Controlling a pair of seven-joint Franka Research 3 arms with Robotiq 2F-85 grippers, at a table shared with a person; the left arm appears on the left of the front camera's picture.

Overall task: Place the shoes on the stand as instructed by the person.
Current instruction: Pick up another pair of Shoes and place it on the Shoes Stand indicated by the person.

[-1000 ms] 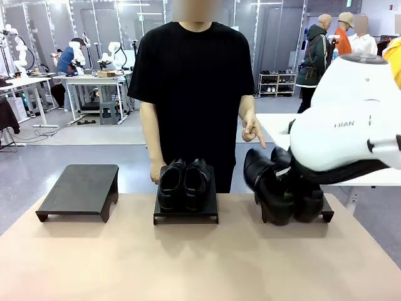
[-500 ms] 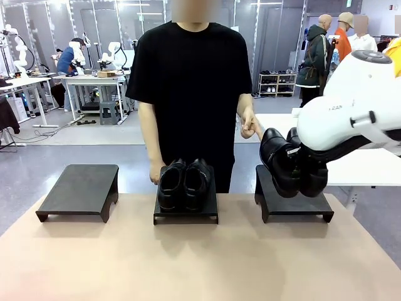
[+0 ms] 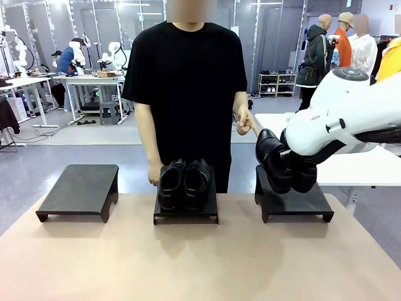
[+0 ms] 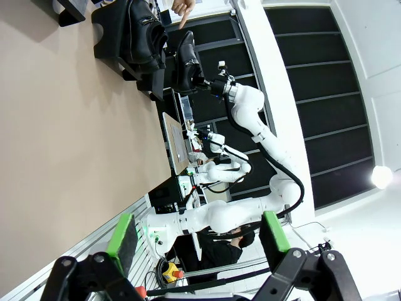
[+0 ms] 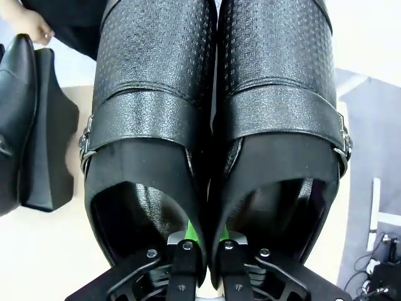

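Glossy black leather marks both pairs of shoes on this tan table (image 3: 188, 263). One pair (image 3: 183, 183) sits side by side on the middle stand (image 3: 186, 213), toes toward the robot. The other pair (image 3: 283, 164) hangs in the air above the right stand (image 3: 294, 204), tilted with toes pointing away from the robot and toward the middle, carried by the right arm (image 3: 351, 116). From the right wrist camera, the right gripper (image 5: 203, 248) is pinched together on the two inner walls of this buckled pair (image 5: 213, 138), one green pad inside each shoe opening, so both shoes are clamped as one. The left stand (image 3: 80, 190) stands bare at the table's left side. The person (image 3: 188, 88) in a black T-shirt stands behind the middle stand, one hand (image 3: 244, 120) raised near the lifted pair and the other hand (image 3: 153, 172) low beside the middle stand. In the left wrist camera, the left gripper (image 4: 197, 235) is off the table's near side with its green-padded fingers (image 4: 121, 237) spread wide and nothing between them.
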